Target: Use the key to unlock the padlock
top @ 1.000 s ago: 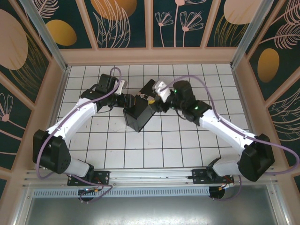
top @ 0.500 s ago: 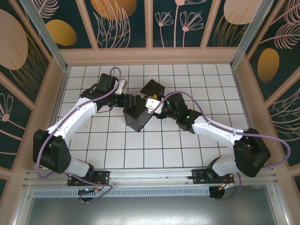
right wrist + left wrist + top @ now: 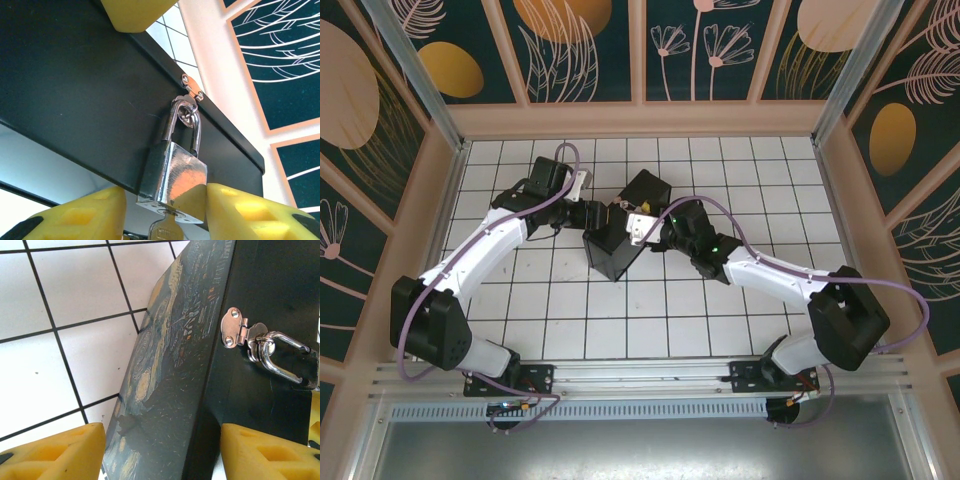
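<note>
One black box (image 3: pixel 612 250) gripped by left fingers (image 3: pixel 55 452), padlock (image 3: pixel 172 182) on hasp (image 3: pixel 192 87), key (image 3: pixel 165 231) inserted, right fingers (image 3: pixel 240 212) narrowly flanking

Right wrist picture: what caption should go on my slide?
Shiny padlock hangs on the black box, key in its bottom, yellow fingers either side.

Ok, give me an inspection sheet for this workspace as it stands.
Surface: white table with black grid lines.
Job's things: padlock hangs, shackle closed, from the hasp of the box; key sits in its keyhole.
Clutter: nothing seen.
Grippers: left gripper clamps the box; right gripper straddles the padlock, contact unclear.
Cables: purple cables run along both arms.
Surroundings: leaf-patterned wall panels.
</note>
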